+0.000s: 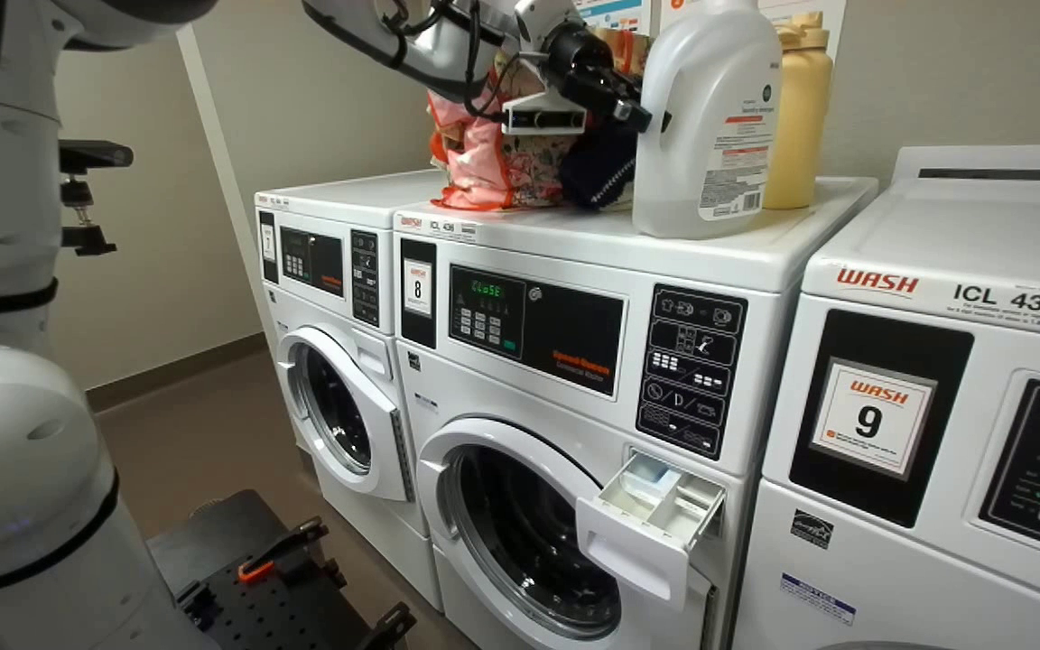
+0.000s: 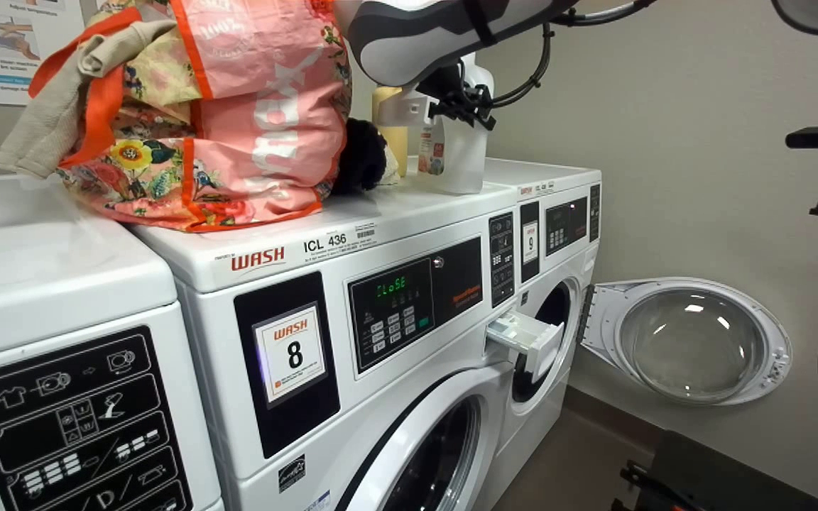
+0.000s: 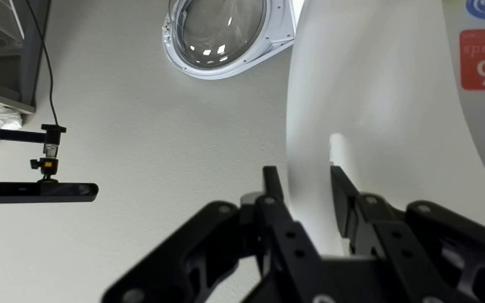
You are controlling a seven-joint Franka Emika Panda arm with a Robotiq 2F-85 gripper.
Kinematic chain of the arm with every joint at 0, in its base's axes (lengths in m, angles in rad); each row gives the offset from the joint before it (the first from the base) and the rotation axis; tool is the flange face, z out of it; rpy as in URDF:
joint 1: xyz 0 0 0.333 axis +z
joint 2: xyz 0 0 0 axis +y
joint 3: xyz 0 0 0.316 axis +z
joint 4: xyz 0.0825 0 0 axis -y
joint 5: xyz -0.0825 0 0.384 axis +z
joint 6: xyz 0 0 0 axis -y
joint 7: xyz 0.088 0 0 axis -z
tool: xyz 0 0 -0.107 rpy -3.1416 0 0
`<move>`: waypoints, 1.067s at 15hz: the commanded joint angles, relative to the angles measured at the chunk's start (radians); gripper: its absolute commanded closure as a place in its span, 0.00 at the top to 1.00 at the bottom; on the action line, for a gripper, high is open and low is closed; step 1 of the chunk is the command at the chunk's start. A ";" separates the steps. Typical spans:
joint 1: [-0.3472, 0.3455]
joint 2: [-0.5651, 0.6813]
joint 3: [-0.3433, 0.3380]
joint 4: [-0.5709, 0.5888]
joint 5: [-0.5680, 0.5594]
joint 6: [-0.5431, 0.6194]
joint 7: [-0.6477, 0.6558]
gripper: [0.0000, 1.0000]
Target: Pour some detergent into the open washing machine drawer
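Note:
The detergent jug [image 1: 684, 185], whitish and translucent, stands upright on top of washer 8; it also shows in an exterior view [image 2: 464, 160]. Its cap is cut off or hidden. My gripper [image 1: 648, 117] is at the jug's handle. In the wrist view the gripper [image 3: 303, 176] has its fingers on either side of the handle [image 3: 310, 147]. One finger is inside the handle opening, close against it. The other finger is outside, with a small gap, so the gripper is open. The washing machine drawer [image 1: 633, 555] is pulled out below; it also shows in an exterior view [image 2: 544, 348].
A yellow bottle [image 1: 800, 126] stands close behind the jug. A pink floral bag [image 2: 267, 128] and a dark cloth item [image 2: 363, 160] sit on the same washer top. Washer 9's round door [image 2: 693, 344] hangs open. A wall [image 3: 141, 235] lies behind.

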 commanded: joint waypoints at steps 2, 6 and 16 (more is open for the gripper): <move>-0.003 -0.054 0.012 -0.052 -0.021 0.022 0.048 0.54; -0.007 -0.077 0.016 -0.047 0.000 0.016 0.036 0.59; -0.014 -0.201 0.022 -0.044 0.134 -0.010 -0.004 0.87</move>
